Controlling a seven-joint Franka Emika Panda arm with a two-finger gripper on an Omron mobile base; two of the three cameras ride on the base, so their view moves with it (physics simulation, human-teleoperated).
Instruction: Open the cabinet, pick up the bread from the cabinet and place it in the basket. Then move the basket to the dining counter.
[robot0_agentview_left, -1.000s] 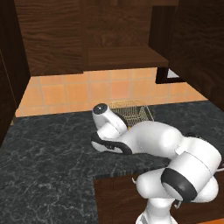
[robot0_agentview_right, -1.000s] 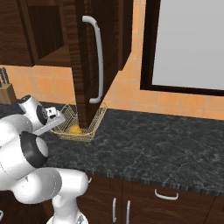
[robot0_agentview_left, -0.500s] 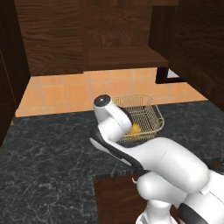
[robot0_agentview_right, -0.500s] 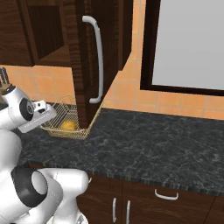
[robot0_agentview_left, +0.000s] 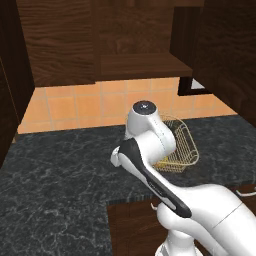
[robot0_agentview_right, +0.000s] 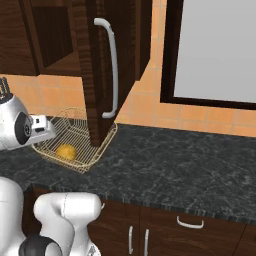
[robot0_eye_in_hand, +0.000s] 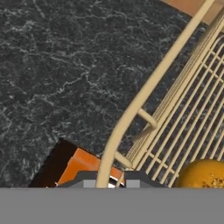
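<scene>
- Your gripper (robot0_eye_in_hand: 110, 183) is clamped on the basket (robot0_agentview_right: 85, 159) rim.
- You have the bread (robot0_agentview_right: 66, 152) inside, under the open cabinet (robot0_agentview_right: 107, 60) door.

a black table (robot0_agentview_right: 190, 165) with pale veining runs across the foreground, and in the hand view its dark marbled top (robot0_eye_in_hand: 65, 65) spreads over the upper left. behind it the wall is covered in orange tiles (robot0_agentview_left: 90, 105), and on the right a large pale grey window pane (robot0_agentview_right: 215, 50) sits in a dark frame just above the tiled strip. under the front edge of the table, dark wood base doors carry small curved silver handles (robot0_agentview_right: 189, 222), with two upright ones (robot0_agentview_right: 137, 240) close together farther left.
</scene>
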